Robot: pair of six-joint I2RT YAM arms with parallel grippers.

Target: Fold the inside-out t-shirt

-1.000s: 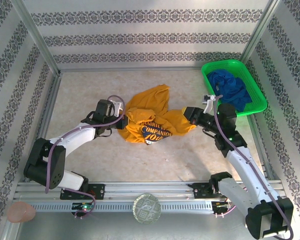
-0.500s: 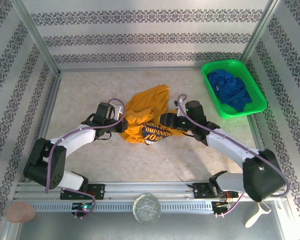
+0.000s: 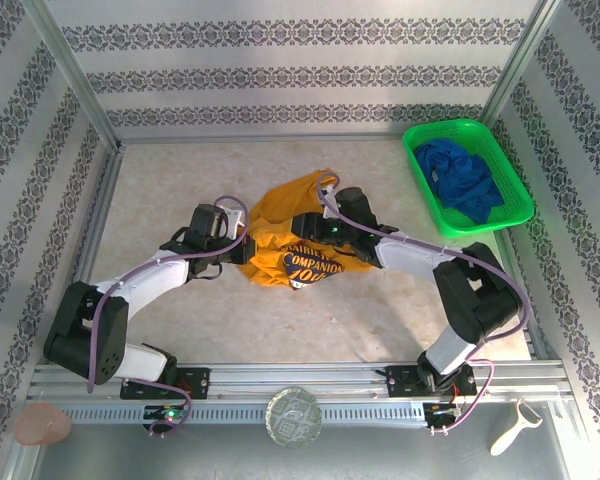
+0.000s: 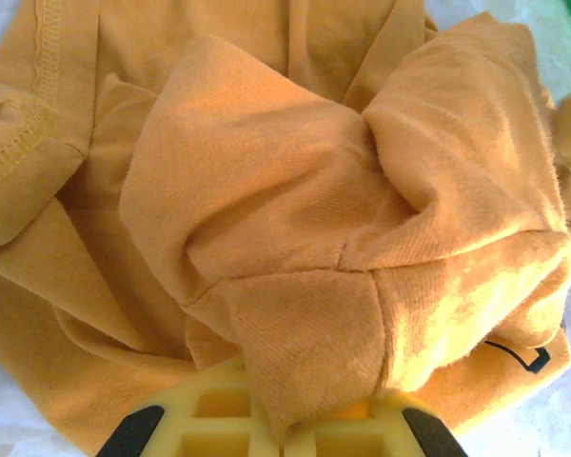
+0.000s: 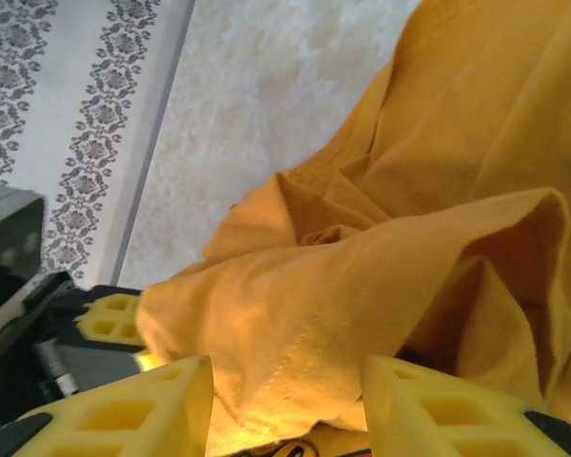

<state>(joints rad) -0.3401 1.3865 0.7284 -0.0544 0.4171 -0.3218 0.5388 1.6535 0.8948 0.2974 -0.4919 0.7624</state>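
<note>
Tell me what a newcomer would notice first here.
A crumpled mustard-yellow cloth t-shirt lies in the middle, the left pincer shut on its edge, the right pincer open around a fold. A bright green plastic basket in the far right corner holds a dark blue garment.

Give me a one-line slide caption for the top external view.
Left gripper shut on the crumpled mustard t-shirt, right gripper open over it; blue garment in green basket.
</note>
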